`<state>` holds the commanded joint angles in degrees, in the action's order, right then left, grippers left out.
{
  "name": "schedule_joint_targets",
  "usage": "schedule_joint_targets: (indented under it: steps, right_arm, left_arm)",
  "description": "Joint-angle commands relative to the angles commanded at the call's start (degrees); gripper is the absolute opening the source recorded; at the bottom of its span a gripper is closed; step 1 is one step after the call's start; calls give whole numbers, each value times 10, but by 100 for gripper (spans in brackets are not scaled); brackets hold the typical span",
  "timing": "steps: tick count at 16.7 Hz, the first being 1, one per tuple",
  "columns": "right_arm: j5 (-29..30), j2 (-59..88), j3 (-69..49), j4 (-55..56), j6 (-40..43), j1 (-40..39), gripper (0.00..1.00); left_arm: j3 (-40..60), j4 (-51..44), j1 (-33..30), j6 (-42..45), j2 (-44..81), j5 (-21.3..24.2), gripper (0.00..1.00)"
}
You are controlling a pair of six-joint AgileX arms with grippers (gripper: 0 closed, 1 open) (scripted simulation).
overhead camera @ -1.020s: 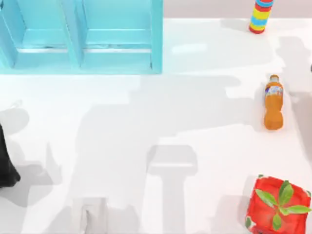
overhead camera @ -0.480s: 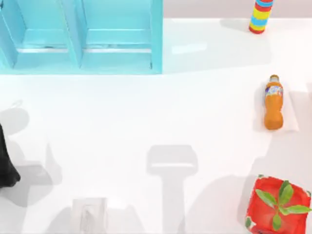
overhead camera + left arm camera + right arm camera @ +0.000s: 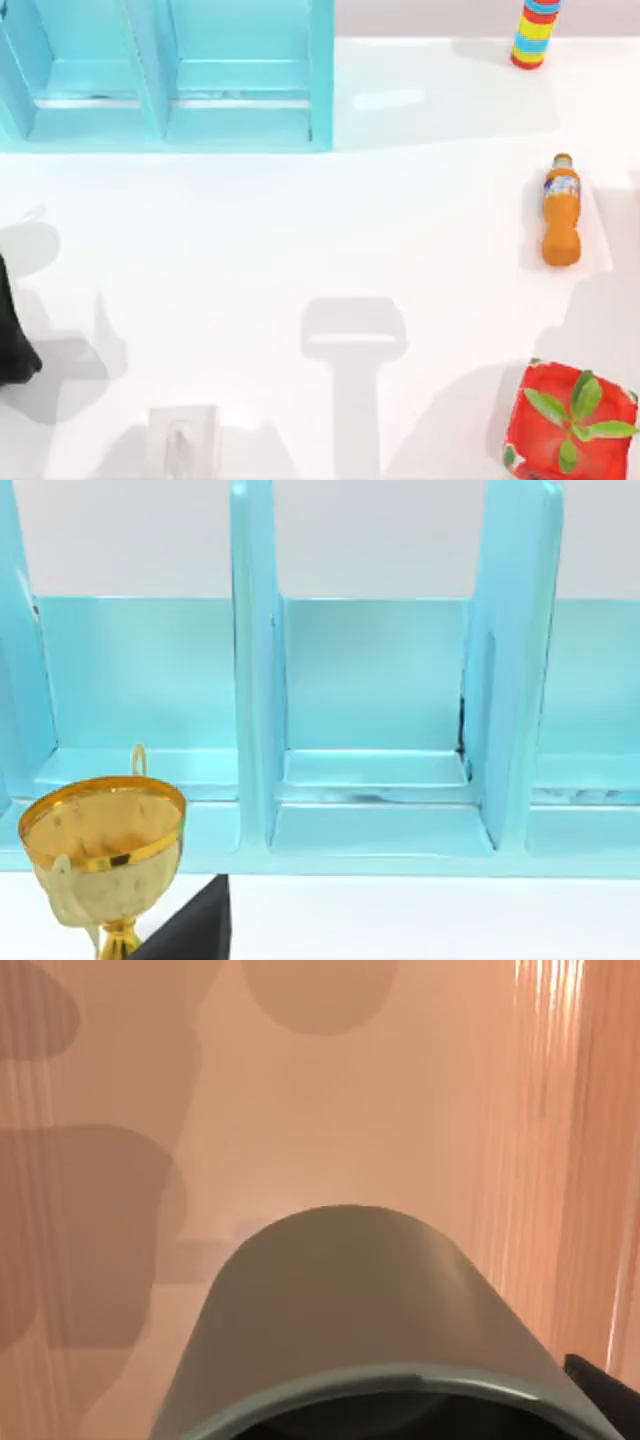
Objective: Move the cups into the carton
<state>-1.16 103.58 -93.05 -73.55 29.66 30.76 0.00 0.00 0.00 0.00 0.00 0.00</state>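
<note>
Fingers of both grippers: state cannot be told from pictures. Olive-grey cup (image 3: 370,1310) very close under right wrist camera, over peach-orange surface (image 3: 330,1110). Left arm (image 3: 12,335) parked at left table edge. Blue shelf unit (image 3: 165,75) at far left; gold trophy (image 3: 100,850) is right by left gripper. Orange bottle (image 3: 561,212) lies on right, red plant pot (image 3: 568,425) at near right, striped stack (image 3: 537,30) far right

The table's (image 3: 300,230) middle lies open, edged by shelf (image 3: 165,75) upper left, bottle (image 3: 561,210) right, plant (image 3: 570,420) lower right.
</note>
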Motion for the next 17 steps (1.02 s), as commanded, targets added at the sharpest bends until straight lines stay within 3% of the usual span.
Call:
schedule_joint_targets:
  steps: [6,11,17]
  right_arm:
    - [1,2,110,112,-9,-12,0]
    - [1,3,120,123,-10,-13,0]
    - [1,3,120,123,-10,-13,45]
  left_arm:
    - [0,0,0,0,0,0,100]
    - [0,0,0,0,0,0,100]
    - [0,0,0,0,0,0,100]
